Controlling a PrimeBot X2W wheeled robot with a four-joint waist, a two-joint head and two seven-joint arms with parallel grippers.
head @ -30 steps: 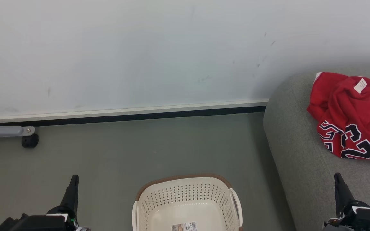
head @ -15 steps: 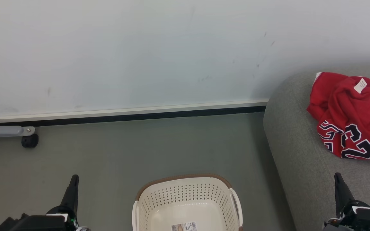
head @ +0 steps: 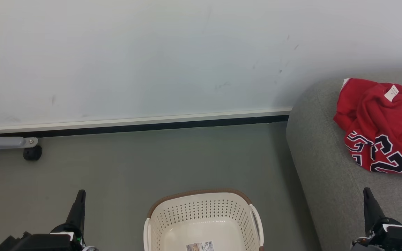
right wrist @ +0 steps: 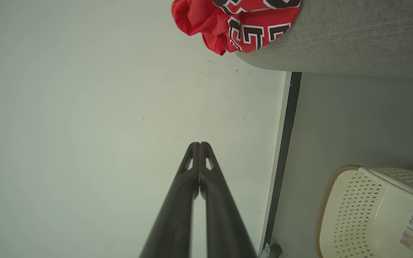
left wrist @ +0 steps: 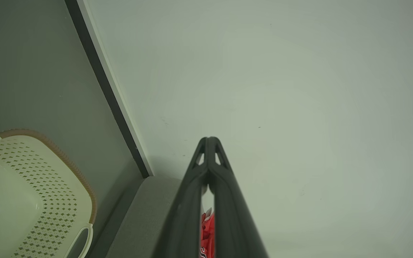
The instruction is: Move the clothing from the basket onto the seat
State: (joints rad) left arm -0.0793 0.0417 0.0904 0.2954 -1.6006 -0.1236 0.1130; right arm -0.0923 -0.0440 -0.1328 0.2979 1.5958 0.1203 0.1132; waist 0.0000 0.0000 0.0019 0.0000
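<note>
Clothing (head: 379,116) unmoved, head view shows tag (head: 392,92)

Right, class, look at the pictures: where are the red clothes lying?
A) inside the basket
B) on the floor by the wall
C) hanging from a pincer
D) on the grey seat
D: the red clothes lie heaped on the grey seat, while the basket on the floor has no cloth in the part that is in view.

Both end effectors (head: 81,192) (head: 366,191) closed, empty.
</note>
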